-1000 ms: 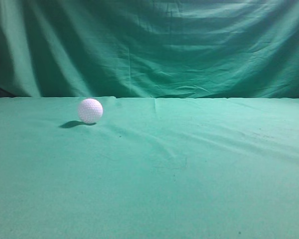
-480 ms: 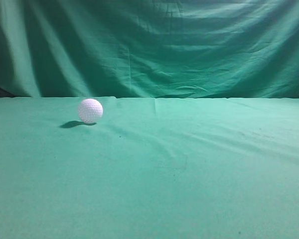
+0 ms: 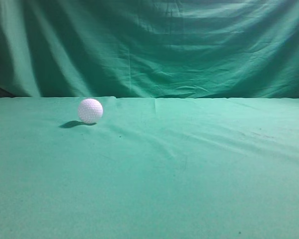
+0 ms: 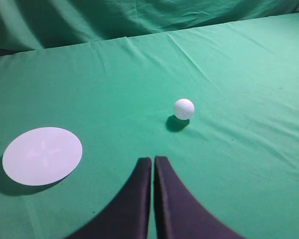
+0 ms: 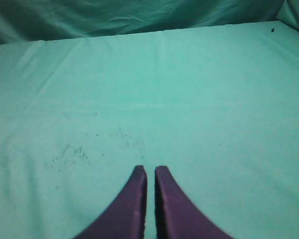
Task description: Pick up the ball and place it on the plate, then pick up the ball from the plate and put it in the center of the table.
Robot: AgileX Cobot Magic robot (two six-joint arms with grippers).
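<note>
Ball (image 4: 184, 109) on table (image 4: 249, 149), plate (image 4: 42, 155) left, apart

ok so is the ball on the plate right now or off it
Off it. In the left wrist view the ball sits on the bare green table, apart from the white plate, which is empty.

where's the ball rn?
The ball sits on the table, left of centre in the exterior view; in the left wrist view, right of the plate.

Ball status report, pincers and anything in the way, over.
Left pincer shut, empty. Right pincer shut, empty. Ball loose on table, right of plate. Nothing blocking.
</note>
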